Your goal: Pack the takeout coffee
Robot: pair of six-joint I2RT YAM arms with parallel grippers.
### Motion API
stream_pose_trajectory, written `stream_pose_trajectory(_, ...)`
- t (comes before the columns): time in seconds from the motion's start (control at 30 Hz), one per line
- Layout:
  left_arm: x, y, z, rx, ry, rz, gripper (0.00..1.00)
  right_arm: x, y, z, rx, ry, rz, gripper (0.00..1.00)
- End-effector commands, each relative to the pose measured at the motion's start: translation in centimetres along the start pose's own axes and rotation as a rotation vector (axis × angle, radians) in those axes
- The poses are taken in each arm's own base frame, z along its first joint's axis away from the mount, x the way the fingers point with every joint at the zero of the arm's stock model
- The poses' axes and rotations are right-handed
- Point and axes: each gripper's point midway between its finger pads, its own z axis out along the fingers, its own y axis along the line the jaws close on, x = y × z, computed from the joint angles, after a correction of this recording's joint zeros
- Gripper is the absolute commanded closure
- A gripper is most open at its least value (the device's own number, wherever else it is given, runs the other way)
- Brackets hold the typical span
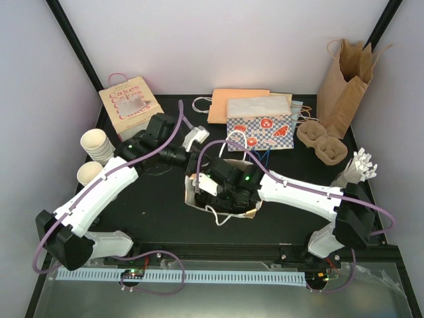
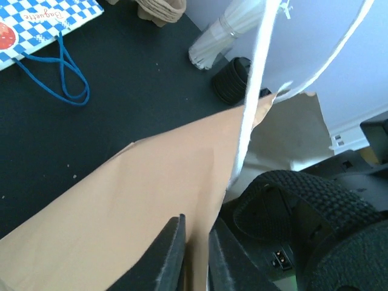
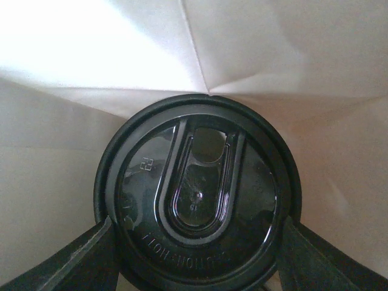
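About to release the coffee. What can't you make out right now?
- Right wrist view: only the lid of the takeout coffee shows; cup wall and floor of the paper bag hidden beneath it.
- Top view: the right pincer covers the bag mouth.
- Left wrist view: the bag wall, pinched by the left pincer, blocks the inside.

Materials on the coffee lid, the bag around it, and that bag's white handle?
The takeout coffee lid: looks like moulded plastic, glossy black, going by the embossed lettering and sharp highlights. The bag: paper, matte tan outside and paler inside, with crisp fold creases. Its handle: white cord, probably paper or string; too blurred to say which.
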Motion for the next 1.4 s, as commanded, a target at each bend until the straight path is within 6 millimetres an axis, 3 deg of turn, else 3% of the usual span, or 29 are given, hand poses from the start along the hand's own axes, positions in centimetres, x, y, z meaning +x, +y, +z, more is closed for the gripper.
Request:
stream_pose_trajectory(0.0, -2.5, -0.6, -0.6, 0.028, -0.040, 0.032, 0.83, 4.4, 0.5, 2.7, -0.072, 0.152, 0.027, 0.35)
stream_pose_trajectory(0.27, -6.3, 0.0, -3.6, -0.079, -0.200, 0.100, 0.49, 4.9, -0.1, 2.6, -0.093, 0.139, 0.061, 0.35)
stream_pose_trajectory(0.47, -7.7, 0.7, -7.2, -0.250, -0.343, 0.168, 0.14, 5.3, -1.5, 2.8, -0.116, 0.151, 0.126, 0.35)
stream_pose_trajectory(0.53, -8.0, 1.0, -8.4, -0.296, -0.378, 0.170, 0.08, 5.4, -2.0, 2.9, -0.113, 0.153, 0.144, 0.35)
stream_pose_trajectory(0.77, -7.6, 1.5, -11.5, -0.422, -0.459, 0.165, 0.01, 6.3, -3.4, 3.5, -0.112, 0.183, 0.205, 0.35)
stream_pose_trajectory(0.9, -6.4, 3.1, -12.3, -0.505, -0.468, 0.075, 0.01, 6.6, -3.9, 3.6, -0.125, 0.187, 0.245, 0.35)
stream_pose_trajectory(1.37, 3.2, 9.5, -10.0, -0.642, -0.340, -0.200, 0.01, 7.9, -4.9, 3.0, -0.045, 0.271, 0.291, 0.39)
